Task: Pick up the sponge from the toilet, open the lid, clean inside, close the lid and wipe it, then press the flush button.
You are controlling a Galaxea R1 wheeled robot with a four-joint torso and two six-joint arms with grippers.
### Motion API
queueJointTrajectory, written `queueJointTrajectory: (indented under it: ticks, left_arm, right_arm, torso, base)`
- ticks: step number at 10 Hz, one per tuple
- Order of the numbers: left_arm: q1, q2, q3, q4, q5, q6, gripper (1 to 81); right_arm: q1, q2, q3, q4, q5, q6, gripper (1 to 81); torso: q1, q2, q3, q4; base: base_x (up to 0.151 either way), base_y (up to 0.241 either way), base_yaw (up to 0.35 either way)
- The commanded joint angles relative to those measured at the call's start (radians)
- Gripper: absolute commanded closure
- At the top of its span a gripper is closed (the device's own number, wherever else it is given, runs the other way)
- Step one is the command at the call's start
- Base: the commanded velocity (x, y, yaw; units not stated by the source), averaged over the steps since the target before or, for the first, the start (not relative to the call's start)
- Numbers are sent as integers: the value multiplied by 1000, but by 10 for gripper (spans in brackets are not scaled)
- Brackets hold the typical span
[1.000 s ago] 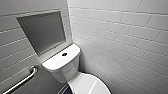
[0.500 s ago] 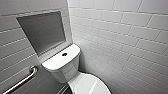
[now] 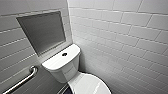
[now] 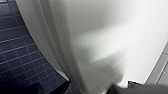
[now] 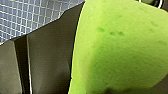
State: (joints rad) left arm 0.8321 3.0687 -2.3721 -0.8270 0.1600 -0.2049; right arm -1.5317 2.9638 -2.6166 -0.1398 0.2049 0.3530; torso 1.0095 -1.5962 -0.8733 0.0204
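- Over the last second the head view has not shifted: the toilet (image 3: 62,65) sits in its tiled corner, the lid (image 3: 91,86) down, the flush button (image 3: 64,54) bare on the tank top.
- The sponge (image 5: 120,50) sits close before the right wrist, above the floor (image 5: 30,17); we judge the right gripper (image 5: 110,75) has its fingers clamped on it.
- The left gripper (image 4: 117,88) hangs beside the bowl's white side; we cannot tell its state.
- To us the pick-up looks done, and the lid is not yet opened.
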Motion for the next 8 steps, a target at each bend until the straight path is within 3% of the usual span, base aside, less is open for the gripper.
queueJointTrajectory:
  ticks: [1,8]
  left_arm:
    - [-213,45,74,-17,21,13,10]
    - [-219,-45,238,-21,-5,12,10]
  right_arm:
    - [9,2,3,-10,-58,3,811]
    - [8,3,3,-11,-59,3,811]
  torso:
    - [0,0,0,0]
    - [0,0,0,0]
  base:
    - [0,0,0]
    - [0,0,0]
